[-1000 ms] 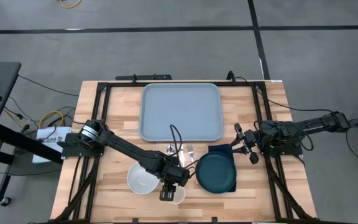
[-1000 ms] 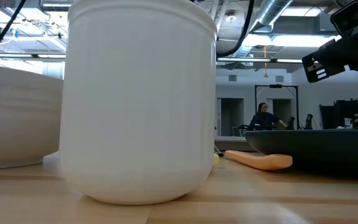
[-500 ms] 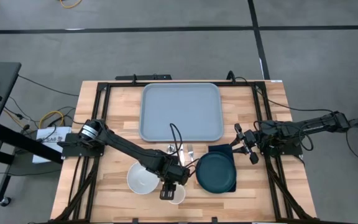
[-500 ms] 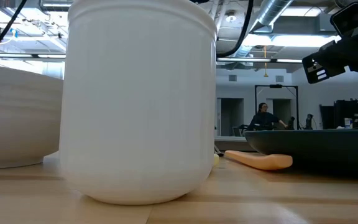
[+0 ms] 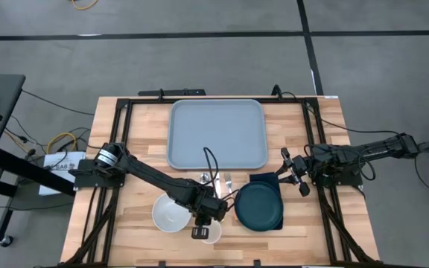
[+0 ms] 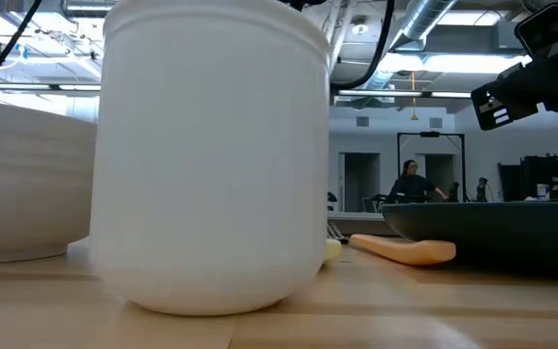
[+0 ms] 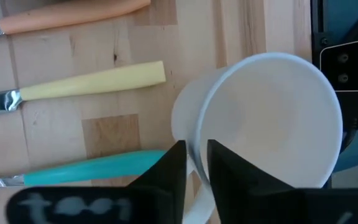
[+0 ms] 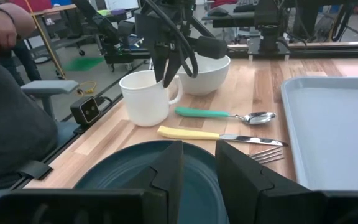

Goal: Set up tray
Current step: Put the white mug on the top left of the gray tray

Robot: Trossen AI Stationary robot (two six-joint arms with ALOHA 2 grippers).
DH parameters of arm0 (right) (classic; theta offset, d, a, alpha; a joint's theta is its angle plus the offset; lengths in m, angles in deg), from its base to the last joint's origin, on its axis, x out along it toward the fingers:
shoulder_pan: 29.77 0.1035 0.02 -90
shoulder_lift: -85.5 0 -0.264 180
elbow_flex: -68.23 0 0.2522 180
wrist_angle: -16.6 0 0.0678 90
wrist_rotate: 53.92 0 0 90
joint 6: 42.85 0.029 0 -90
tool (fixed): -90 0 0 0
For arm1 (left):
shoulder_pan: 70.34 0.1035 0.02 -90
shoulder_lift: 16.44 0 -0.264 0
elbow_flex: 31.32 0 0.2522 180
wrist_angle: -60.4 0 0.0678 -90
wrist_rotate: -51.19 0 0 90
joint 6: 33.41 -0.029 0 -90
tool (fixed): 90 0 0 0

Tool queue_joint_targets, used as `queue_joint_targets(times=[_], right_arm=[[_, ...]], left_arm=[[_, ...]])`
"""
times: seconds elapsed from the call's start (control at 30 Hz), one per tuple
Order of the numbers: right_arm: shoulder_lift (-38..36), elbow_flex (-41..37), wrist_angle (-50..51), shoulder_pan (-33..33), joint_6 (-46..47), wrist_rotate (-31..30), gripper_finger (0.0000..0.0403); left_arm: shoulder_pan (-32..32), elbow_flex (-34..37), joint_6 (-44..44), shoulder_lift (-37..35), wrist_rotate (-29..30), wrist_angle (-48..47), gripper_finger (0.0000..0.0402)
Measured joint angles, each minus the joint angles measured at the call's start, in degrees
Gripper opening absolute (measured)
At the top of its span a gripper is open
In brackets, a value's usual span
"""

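Observation:
The light grey-blue tray (image 5: pixel 217 134) lies flat on the table's far middle. A white mug (image 5: pixel 211 232) stands near the front edge, between a white bowl (image 5: pixel 170 214) and a dark navy plate (image 5: pixel 259 207). My left gripper (image 5: pixel 203 225) is over the mug, shut on the mug's wall beside its handle. My right gripper (image 5: pixel 289 173) waits at the table's right, past the plate and a navy napkin (image 5: pixel 265 180), its fingers a little apart with nothing between them. My left gripper pinches the mug's wall at the rim (image 7: pixel 196 144), right beside the handle (image 8: pixel 176 91). One finger (image 7: pixel 229 177) is inside the mug and the other finger (image 7: pixel 169 168) outside. The fingers come from above, pointing down. The mug's base rests on the table (image 6: pixel 201 302).
Three pieces of cutlery lie between mug and tray: a teal-handled spoon (image 8: pixel 222 114), a yellow-handled knife (image 8: pixel 216 135) and an orange-handled fork (image 7: pixel 73 15). A person (image 8: pixel 5 93) sits beyond the table's near edge. The black frame rails (image 5: pixel 121 141) run along the table's sides.
My left gripper has shut on the mug's wall. The mug has shifted a little toward the table's left while staying on the table.

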Motion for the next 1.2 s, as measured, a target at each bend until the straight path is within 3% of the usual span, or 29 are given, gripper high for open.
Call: queue_joint_targets(times=[0.2,0.67,0.9,1.2], right_arm=[[0.0,0.0,0.01,0.01,0.0,0.0,0.0087],[0.0,0.0,0.06,0.0,0.01,0.0,0.0087],[0.0,0.0,0.03,0.01,0.0,0.0,0.0087],[0.0,0.0,0.03,0.01,0.0,0.0,0.0087]], left_arm=[[0.0,0.0,0.31,0.0,-0.06,-0.13,0.0005],[0.0,-0.26,0.32,0.0,-1.75,-0.18,0.0004],[0.0,-6.13,-1.18,0.0,-1.74,-2.68,0.0002],[1.76,-18.29,-10.06,-0.09,9.93,-21.51,0.0001]])
